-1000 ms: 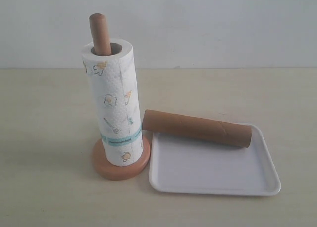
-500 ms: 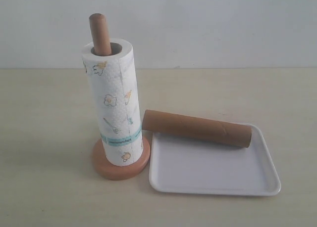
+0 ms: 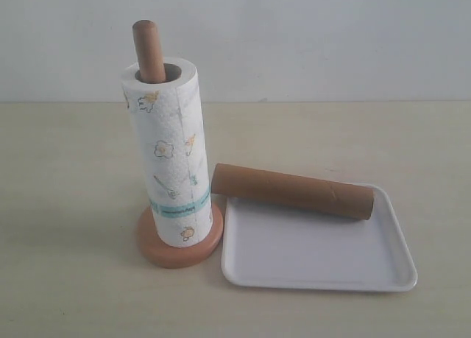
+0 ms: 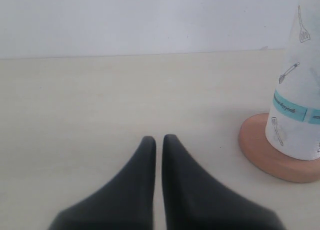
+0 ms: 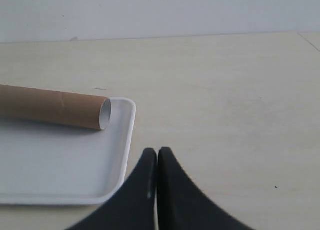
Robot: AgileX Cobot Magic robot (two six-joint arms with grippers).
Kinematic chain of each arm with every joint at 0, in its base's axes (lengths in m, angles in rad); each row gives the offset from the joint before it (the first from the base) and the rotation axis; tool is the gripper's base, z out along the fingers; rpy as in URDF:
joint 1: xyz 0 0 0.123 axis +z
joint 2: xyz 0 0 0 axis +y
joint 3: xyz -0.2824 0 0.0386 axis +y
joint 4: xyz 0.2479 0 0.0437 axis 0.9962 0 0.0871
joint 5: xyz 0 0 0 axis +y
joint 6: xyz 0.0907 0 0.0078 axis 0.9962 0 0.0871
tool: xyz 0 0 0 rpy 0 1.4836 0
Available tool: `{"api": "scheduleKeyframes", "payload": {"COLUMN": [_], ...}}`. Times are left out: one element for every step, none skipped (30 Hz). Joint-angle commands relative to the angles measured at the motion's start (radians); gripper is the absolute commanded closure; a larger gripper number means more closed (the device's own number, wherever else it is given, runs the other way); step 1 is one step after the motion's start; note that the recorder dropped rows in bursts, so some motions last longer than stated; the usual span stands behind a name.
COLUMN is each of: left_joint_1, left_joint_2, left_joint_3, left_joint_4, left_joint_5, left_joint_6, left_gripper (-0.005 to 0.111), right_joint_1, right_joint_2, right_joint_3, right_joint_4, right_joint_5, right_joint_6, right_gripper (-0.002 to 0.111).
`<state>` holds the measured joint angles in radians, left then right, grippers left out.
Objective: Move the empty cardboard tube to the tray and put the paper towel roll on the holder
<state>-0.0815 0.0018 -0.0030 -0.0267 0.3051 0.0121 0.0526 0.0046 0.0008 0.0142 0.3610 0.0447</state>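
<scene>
Exterior view: nothing has shifted over the last second. The paper towel roll [image 3: 168, 157] stands upright, threaded over the post of the holder [image 3: 147, 47], whose round top pokes out above the roll, with the roll's bottom on the disc base. The empty cardboard tube [image 3: 294, 191] lies on its side across the far part of the tray [image 3: 316, 261], 1 end sticking out a bit past the tray edge toward the holder; cannot tell if it touches the roll. Neither arm shows in this view. Left wrist view: left fingers [image 4: 145, 175] pressed together with only a thin slit between them, pinching nothing, over bare bench [image 4: 100, 99]. The holder base and roll sit ahead of those fingertips and off to 1 side, apart from them. Right wrist view: right fingers [image 5: 172, 185] also pressed together and empty. The tray rim is just beside their tips, and the tube's open end is farther ahead, inside the tray corner. Judgement: both of the 2 placements look done and the scene is static, so the task reads as finished, with the arms parked clear. The only risk is the tube rolling, since it rests loose on the shallow tray.
</scene>
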Motion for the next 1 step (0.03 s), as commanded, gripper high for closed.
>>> {"api": "scheduleKeyframes", "payload": {"left_joint_1": [0.002], "left_joint_2": [-0.002], "left_joint_3": [0.003], "left_joint_4": [-0.001], "left_joint_5": [-0.009], "left_joint_6": [0.004], "left_gripper": [0.103], "right_joint_1": [-0.003], "right_joint_2": [-0.005], "right_joint_3": [-0.001], "right_joint_4": [0.001], "right_joint_5": [-0.013], "right_joint_6": [0.0], "right_gripper": [0.108]}}
